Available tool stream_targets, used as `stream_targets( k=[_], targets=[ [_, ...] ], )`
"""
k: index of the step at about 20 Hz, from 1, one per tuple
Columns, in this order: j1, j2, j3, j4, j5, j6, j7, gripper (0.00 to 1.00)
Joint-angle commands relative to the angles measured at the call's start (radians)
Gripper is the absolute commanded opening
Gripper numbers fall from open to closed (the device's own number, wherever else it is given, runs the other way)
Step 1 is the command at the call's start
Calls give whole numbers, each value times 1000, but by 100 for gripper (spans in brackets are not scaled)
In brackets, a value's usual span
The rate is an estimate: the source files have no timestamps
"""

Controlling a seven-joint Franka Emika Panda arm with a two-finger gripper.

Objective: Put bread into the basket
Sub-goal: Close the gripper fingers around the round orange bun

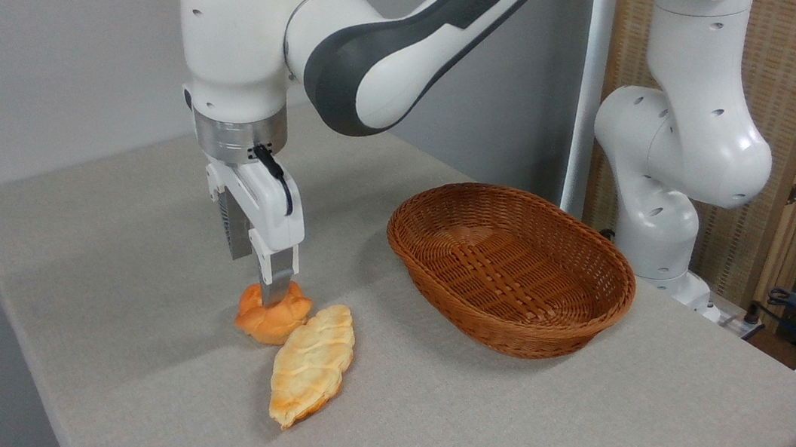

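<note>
The bread (pixel 270 320), a small round orange-golden bun with a lobed, knotted top, sits on the table under my gripper (pixel 273 298). My near finger (pixel 276 277) comes straight down onto the bun's top and covers its middle; the other finger stands well apart behind it, so I have not clenched on the bun and at most touch it. The bun's underside appears to rest on the grey cloth of the table (pixel 132 282), near the front left part of it. Just to the right of the bun, touching or nearly touching its side, lies a longer, paler, leaf-shaped braided loaf (pixel 311 374), flat on the cloth and pointing toward the front edge. Farther right and a little back stands the basket (pixel 514 268), oval, brown, woven wicker with a thick rim, well apart from both breads, with its woven floor in plain view. My arm (pixel 357 59) reaches in from the upper right, its white and dark grey links bending down to my wrist, and its base (pixel 661 210) stands behind the basket at the table's far edge.
</note>
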Motion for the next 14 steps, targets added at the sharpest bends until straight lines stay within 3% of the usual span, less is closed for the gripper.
stream_targets(
  k=[1, 6, 12, 13, 14],
  targets=[
    [-2, 5, 6, 9, 3, 2, 33, 100],
    [-2, 8, -2, 6, 90, -11, 171, 100],
    [-2, 43, -25, 2, 104, -11, 188, 100],
    [-2, 43, -25, 1, 121, -11, 190, 96],
    [-2, 45, -26, 1, 139, -13, 191, 85]
  ],
)
